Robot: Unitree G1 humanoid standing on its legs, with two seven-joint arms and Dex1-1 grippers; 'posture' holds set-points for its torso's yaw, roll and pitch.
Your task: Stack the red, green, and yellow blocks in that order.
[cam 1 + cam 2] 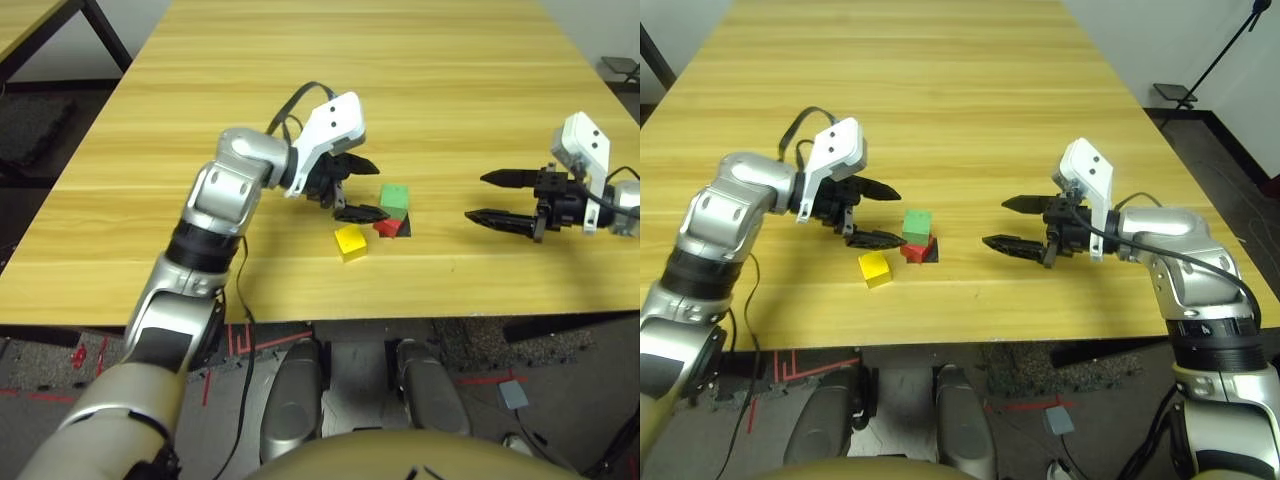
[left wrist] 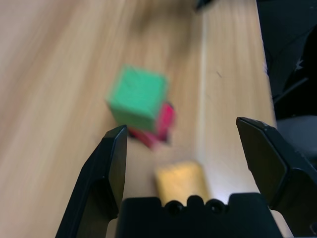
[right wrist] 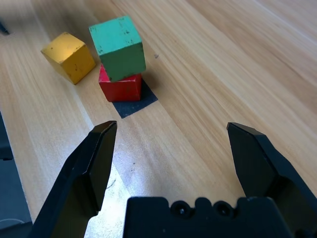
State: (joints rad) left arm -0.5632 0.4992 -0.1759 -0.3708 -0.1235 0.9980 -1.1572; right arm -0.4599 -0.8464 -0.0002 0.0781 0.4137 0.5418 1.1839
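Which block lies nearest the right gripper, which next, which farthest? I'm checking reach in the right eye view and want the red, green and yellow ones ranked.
Measured from the right gripper, open at the table's right side:
1. Red block, on the black patch, and green block stacked on it: too close to call.
2. Yellow block, alone on the table beyond the stack, toward the left gripper.

red block [image 1: 912, 250] mostly hidden under green block [image 1: 918, 224], left wrist view blurred, black patch [image 3: 133, 101] partly covered
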